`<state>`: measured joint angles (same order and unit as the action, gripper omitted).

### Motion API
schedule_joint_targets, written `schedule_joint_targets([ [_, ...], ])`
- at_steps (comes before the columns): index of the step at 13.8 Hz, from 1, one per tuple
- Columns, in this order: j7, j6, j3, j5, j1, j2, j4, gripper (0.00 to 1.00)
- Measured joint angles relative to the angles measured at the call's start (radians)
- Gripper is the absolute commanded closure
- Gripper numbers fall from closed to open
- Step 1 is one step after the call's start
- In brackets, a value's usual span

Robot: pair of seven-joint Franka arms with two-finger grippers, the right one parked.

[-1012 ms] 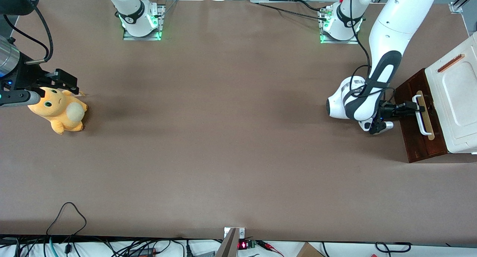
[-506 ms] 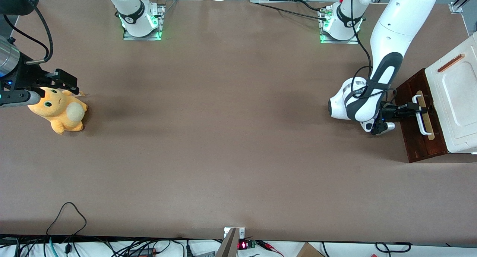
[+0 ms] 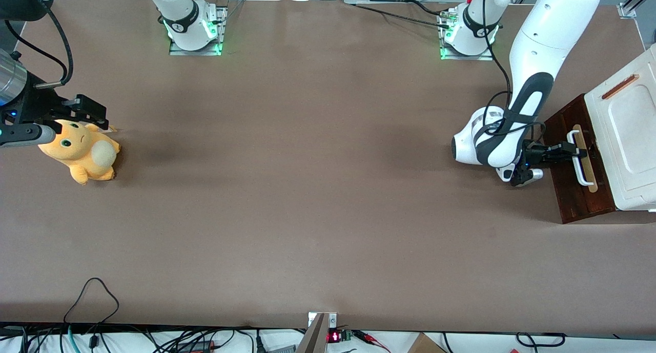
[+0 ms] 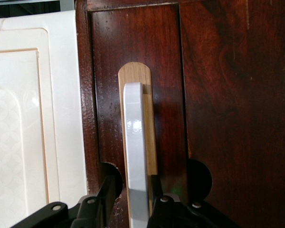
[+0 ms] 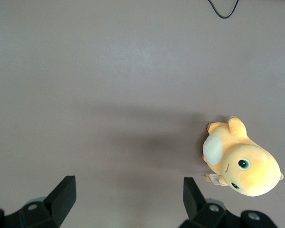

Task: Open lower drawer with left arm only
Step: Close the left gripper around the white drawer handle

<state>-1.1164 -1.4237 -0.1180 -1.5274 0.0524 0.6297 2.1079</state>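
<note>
- Where the front view shows the working arm's end of the table, you see the left arm's gripper [image 3: 578, 151] at the white bar handle [image 3: 580, 164] of the lower drawer [image 3: 576, 189].
- Your left wrist view shows the fingers [image 4: 107, 191] on either side of that handle [image 4: 135, 156].
- Right wrist view: an orange plush toy [image 5: 242, 166] lies on the table [image 5: 109, 85].

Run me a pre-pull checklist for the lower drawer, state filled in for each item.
1. Tool at the white bar handle: ok, one finger on each side.
2. Fingers clamped on the handle: not ok, a gap shows beside it.
3. Lower drawer open: not ok, no tray showing.
4. Tool level with the handle's middle: ok.
5. Plush toy out of the pull path: ok, it lies toward the parked arm's end of the table.
</note>
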Motion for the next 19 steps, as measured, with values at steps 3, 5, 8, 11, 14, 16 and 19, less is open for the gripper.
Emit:
schedule_joint_targets([
  [3,0.000,0.000,0.002,0.000,-0.003,0.003,0.000,0.63],
  [5,0.000,0.000,0.002,-0.001,-0.004,0.006,0.000,0.67],
  [8,0.000,0.000,0.003,-0.001,-0.005,0.007,-0.001,0.77],
  [11,0.000,-0.001,0.003,-0.001,-0.006,0.008,-0.001,0.82],
  [14,-0.010,-0.002,0.003,-0.001,-0.006,0.010,-0.002,0.91],
  [16,-0.020,-0.002,0.003,-0.001,-0.006,0.010,-0.002,0.98],
  [19,-0.021,-0.002,0.003,-0.001,-0.006,0.010,-0.002,1.00],
])
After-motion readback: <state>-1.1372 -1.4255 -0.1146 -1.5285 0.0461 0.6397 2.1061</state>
